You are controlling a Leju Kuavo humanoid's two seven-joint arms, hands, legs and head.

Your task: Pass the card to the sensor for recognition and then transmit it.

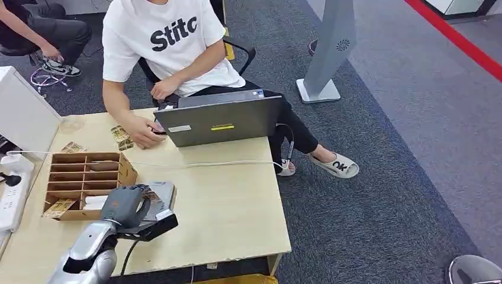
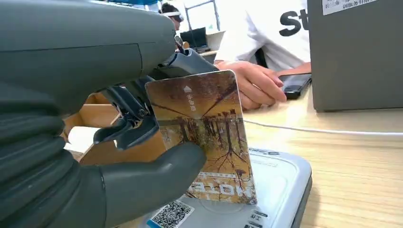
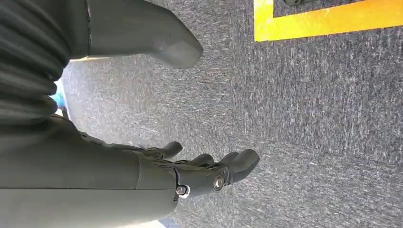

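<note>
Card [image 2: 204, 137] stands nearly upright in the left hand [image 2: 95, 142], pinched between the thick thumb below and the dark fingers [image 2: 126, 116] behind, long axis running up from the sensor [image 2: 280, 175]. Its lower edge sits at or just above the sensor's grey top; contact cannot be told. In the head view the left hand [image 1: 127, 204] hangs over the sensor [image 1: 163, 195] at the table's [image 1: 225, 207] near left, just right of the wooden rack [image 1: 89, 177]. Handing on likely means carrying the card far, toward the person [image 1: 166, 53] at the laptop [image 1: 219, 121]. Right hand [image 3: 190, 175] hangs over the carpet, fingers loosely apart, holding nothing, well away from the card.
</note>
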